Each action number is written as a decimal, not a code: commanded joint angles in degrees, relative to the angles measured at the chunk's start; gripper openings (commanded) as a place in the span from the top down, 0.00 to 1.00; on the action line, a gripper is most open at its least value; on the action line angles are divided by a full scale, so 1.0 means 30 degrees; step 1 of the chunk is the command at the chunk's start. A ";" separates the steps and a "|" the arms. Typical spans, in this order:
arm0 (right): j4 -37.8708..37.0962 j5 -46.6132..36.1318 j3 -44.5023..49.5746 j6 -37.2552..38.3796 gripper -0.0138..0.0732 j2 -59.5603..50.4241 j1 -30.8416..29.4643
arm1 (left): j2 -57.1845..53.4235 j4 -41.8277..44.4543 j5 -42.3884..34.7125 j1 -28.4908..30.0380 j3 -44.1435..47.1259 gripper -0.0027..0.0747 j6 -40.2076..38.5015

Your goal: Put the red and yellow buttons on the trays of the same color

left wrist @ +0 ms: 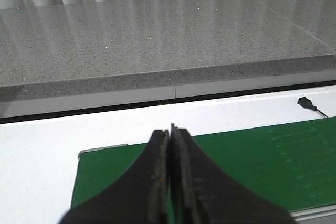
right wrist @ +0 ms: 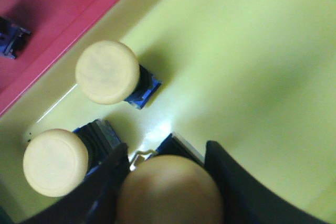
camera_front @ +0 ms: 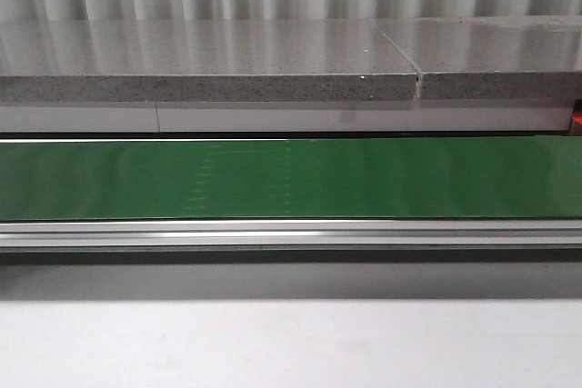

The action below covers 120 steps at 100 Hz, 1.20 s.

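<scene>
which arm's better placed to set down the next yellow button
Right. The right gripper is shut on a yellow button directly over the yellow tray, beside two yellow buttons already there. The left gripper is shut, holding nothing, over the green belt.

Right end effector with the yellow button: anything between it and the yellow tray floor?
Nothing visible. The right end effector holds a yellow button right over the yellow tray. Two placed yellow buttons stand beside it, one close to a finger, neither underneath.
</scene>
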 commanded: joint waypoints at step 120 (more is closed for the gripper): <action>0.0882 -0.1173 -0.0497 0.0018 0.15 -0.0468 0.0093 | 0.0149 -0.0311 -0.1259 -0.0160 -0.0502 0.99 -0.0015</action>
